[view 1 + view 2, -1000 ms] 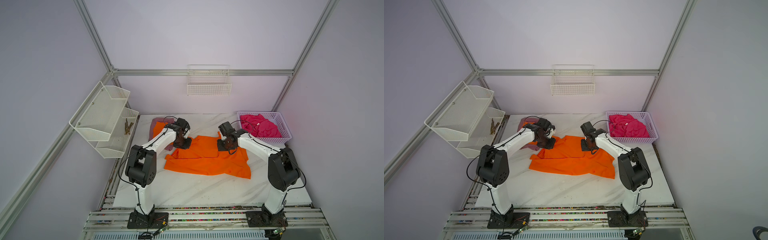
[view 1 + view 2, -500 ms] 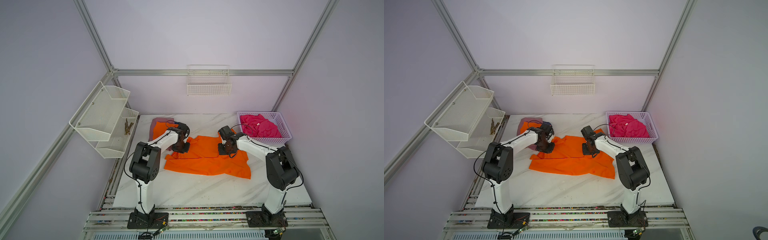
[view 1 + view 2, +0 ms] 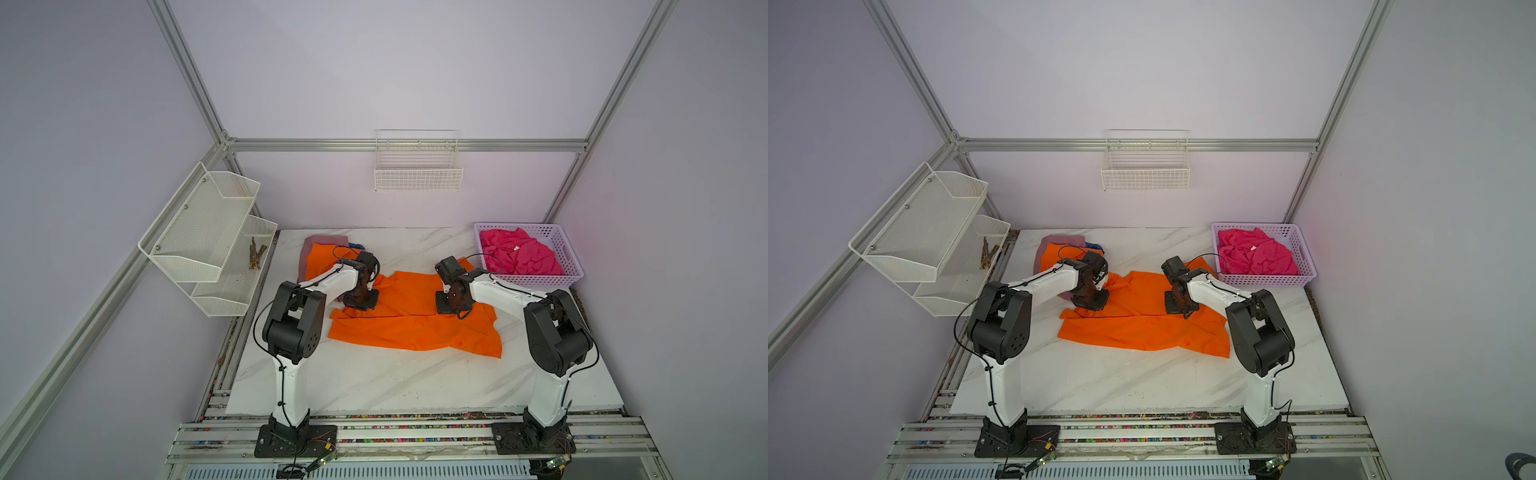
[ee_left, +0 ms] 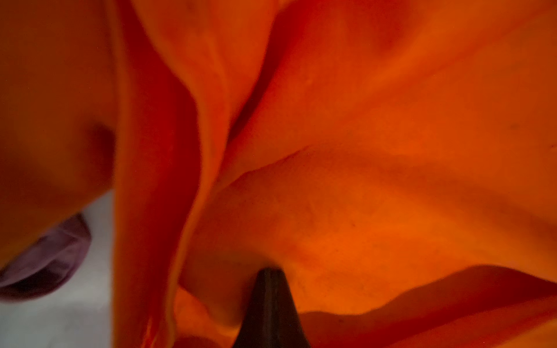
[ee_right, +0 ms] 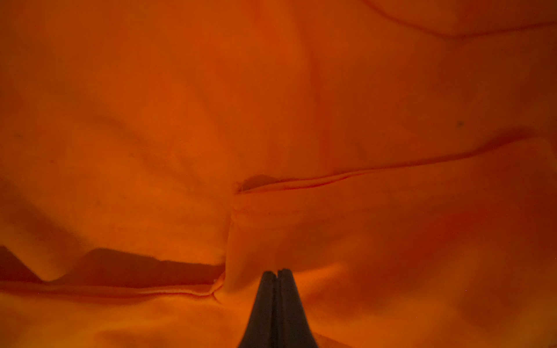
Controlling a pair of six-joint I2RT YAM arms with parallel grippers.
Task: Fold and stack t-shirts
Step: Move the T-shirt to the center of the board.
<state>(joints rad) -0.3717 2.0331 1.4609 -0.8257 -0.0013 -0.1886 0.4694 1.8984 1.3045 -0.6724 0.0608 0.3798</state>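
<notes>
In both top views the left gripper (image 3: pixel 360 302) (image 3: pixel 1090 302) and the right gripper (image 3: pixel 452 307) (image 3: pixel 1179 309) point down onto the far part of the spread orange t-shirt (image 3: pixel 415 328) (image 3: pixel 1142 328). Most of its cloth lies on the side nearer the arm bases.

In the left wrist view, the left gripper (image 4: pixel 270 272) has its jaws fully together. Its tip is sunk in gathered orange cloth, and a mauve t-shirt (image 4: pixel 45 265) lies nearby.

In the right wrist view, the right gripper (image 5: pixel 275 272) also has its jaws pressed together. Its tip touches the shirt beside a hem, and whether cloth is nipped cannot be told.
</notes>
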